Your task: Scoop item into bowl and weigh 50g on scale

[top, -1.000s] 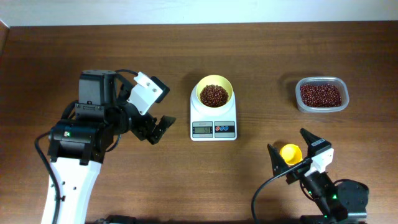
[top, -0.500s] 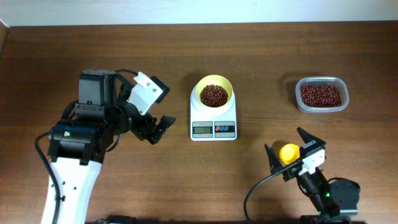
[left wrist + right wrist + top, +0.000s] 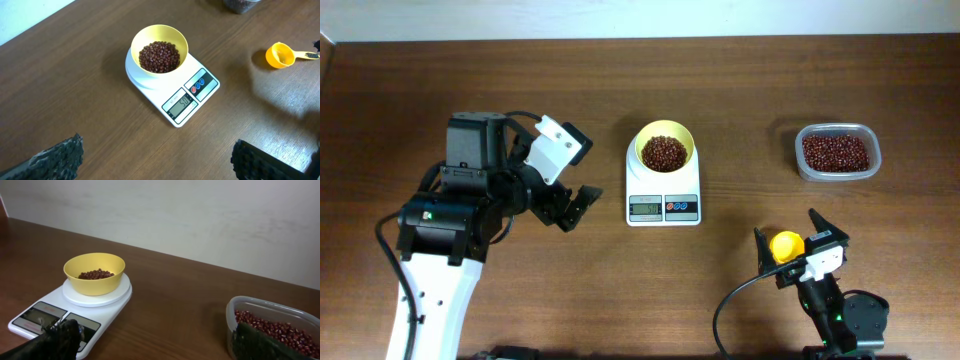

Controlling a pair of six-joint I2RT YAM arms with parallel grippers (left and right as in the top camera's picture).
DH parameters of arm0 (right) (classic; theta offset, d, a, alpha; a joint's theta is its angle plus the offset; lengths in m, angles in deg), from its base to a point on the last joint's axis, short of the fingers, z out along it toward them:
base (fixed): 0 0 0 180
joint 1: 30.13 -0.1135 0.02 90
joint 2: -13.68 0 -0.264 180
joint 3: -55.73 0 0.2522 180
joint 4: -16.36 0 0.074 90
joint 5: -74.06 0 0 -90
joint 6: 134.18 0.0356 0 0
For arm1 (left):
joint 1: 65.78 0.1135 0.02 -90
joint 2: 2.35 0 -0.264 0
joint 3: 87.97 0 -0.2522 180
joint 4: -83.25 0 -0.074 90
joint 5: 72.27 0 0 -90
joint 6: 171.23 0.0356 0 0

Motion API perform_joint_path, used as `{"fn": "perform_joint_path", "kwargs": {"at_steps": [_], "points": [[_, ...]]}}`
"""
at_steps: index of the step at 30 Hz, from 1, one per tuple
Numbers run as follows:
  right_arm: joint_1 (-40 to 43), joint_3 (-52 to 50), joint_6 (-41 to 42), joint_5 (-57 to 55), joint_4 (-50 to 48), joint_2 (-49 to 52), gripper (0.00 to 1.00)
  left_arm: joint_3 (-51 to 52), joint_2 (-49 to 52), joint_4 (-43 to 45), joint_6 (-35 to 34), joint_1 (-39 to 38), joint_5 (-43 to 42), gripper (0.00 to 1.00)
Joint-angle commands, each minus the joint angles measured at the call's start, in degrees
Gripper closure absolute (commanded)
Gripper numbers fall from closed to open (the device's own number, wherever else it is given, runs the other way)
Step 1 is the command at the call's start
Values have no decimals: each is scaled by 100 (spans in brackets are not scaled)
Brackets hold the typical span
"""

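Beans: a dark red-brown heap inside the bowl, which stands on the round platform of the scale; the heap covers the bottom and lies below the rim.
Right gripper: nearest of all, well out from the scale's display side and off to its right; fingers spread wide, clamping nothing.
Scoop: small and yellow, seen between the right gripper's fingers in the overhead view, its handle pointing away from the scale; whether a finger touches the handle cannot be told.
Left gripper: left of the scale, about level with its display edge and apart from it; fingers spread wide, nothing between them, facing the scale.
Scale: white, flat on the brown table, with the grey display and the red and blue buttons on its near edge; the dark digits seem to read 50 but are too small to be sure.
Bowl: pale yellow, round, upright, centred on the platform over the scale's far half.
Tub: clear and rectangular, well to the right of the scale and level with the bowl, holding more beans.
Wall: pale, beyond the scale, past the table's far edge.
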Motion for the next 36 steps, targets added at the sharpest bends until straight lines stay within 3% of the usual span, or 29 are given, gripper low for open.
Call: {"fn": "perform_joint_path", "kwargs": {"at_steps": [1,4,8,36], "points": [[-48,-31,-68,-181,48,-74,1,-96,-22,4,74,22,24,1],[-170,-31,-44,-201,74,-74,1,-96,-24,4,74,22,24,1],[-348,-28,-42,-1056,133,-74,1,-96,-24,4,74,22,24,1],[-348,-28,-42,-964,111,-57,1,-96,-22,4,74,22,24,1]]}}
